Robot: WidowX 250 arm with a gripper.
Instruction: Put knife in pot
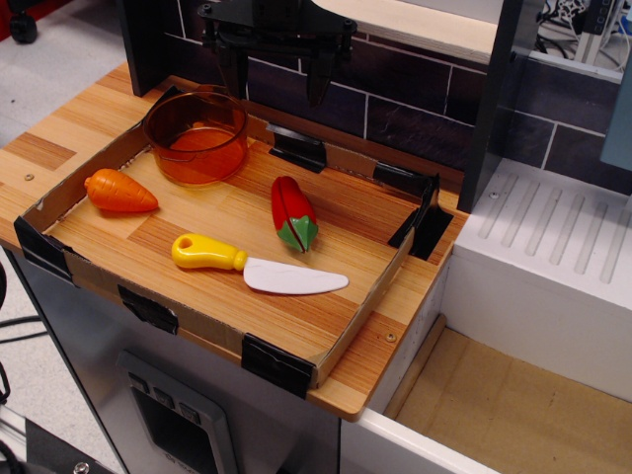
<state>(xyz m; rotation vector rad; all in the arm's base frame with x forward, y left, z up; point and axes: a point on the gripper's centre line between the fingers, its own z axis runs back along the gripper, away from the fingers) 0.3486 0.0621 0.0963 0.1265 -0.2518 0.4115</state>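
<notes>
Black gripper [276, 74] fingers [319, 79] spread, empty; yellow-handled white-bladed plastic knife [259, 267] seen well below them, translucent orange-brown round pot [197, 136] just lower-left.

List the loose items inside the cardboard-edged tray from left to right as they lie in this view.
carrot → pot → knife → red pepper. By centres, the knife and pepper overlap in span, so their order is loose.
</notes>
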